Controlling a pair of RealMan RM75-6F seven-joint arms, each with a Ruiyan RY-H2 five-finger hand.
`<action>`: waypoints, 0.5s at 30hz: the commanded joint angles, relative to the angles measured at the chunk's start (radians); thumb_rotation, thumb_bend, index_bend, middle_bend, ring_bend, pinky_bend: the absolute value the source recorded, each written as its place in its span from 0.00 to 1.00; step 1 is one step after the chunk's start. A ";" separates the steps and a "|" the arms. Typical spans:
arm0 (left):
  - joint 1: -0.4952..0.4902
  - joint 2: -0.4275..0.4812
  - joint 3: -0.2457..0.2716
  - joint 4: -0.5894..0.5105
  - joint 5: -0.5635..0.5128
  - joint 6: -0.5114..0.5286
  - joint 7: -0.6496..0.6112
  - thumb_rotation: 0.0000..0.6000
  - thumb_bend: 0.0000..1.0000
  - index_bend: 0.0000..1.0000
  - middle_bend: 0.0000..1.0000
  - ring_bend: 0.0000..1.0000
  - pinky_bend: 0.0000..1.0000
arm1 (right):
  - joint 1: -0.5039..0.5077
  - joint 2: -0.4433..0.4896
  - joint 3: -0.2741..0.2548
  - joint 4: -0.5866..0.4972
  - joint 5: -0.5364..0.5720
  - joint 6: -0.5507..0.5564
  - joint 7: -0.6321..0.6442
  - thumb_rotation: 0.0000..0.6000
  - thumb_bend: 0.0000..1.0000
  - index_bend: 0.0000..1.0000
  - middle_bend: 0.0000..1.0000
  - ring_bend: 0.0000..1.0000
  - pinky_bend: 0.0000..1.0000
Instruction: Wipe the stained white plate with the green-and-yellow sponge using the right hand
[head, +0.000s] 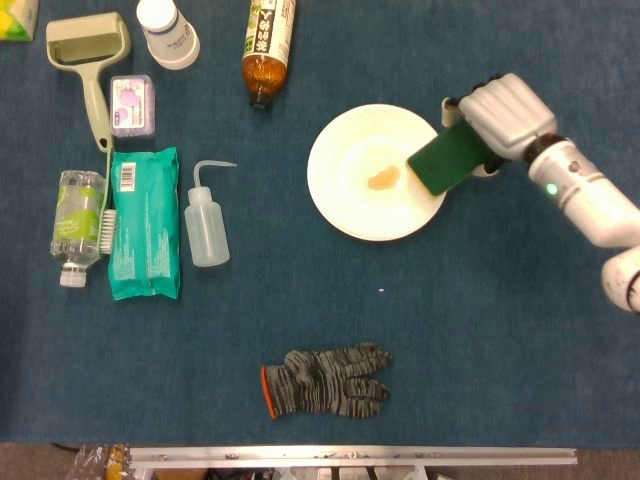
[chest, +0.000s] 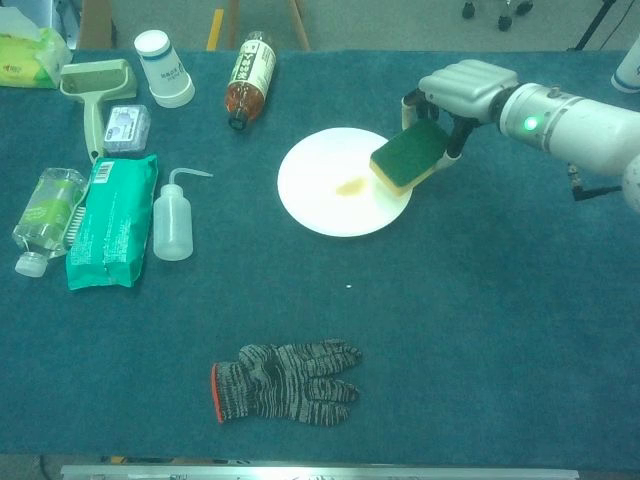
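The white plate (head: 360, 205) (chest: 320, 200) lies at mid-table with a small brown stain (head: 383, 179) (chest: 350, 186) near its middle. My right hand (head: 503, 110) (chest: 463, 85) grips the green-and-yellow sponge (head: 447, 160) (chest: 408, 156), green face up. The sponge hangs over the plate's right edge, just right of the stain; whether it touches the plate cannot be told. My left hand is in neither view.
A grey knit glove (head: 325, 381) lies near the front edge. On the left are a squeeze bottle (head: 205, 219), a green packet (head: 145, 223), a plastic bottle (head: 78, 224), a lint roller (head: 92, 62) and a small box (head: 132, 105). A brown bottle (head: 270, 45) and a cup (head: 167, 31) sit at the back.
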 joint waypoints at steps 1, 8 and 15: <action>-0.001 -0.004 -0.001 0.010 -0.003 -0.004 -0.007 1.00 0.29 0.36 0.30 0.16 0.41 | 0.026 -0.027 0.005 0.027 0.012 -0.016 -0.009 1.00 0.05 0.39 0.56 0.39 0.35; 0.004 -0.010 -0.001 0.020 -0.010 -0.007 -0.019 1.00 0.29 0.36 0.30 0.16 0.41 | 0.077 -0.082 0.006 0.080 0.039 -0.041 -0.035 1.00 0.05 0.39 0.56 0.39 0.35; 0.017 -0.016 0.004 0.048 -0.010 -0.002 -0.050 1.00 0.29 0.36 0.30 0.16 0.41 | 0.114 -0.134 0.003 0.136 0.063 -0.057 -0.054 1.00 0.05 0.39 0.56 0.39 0.35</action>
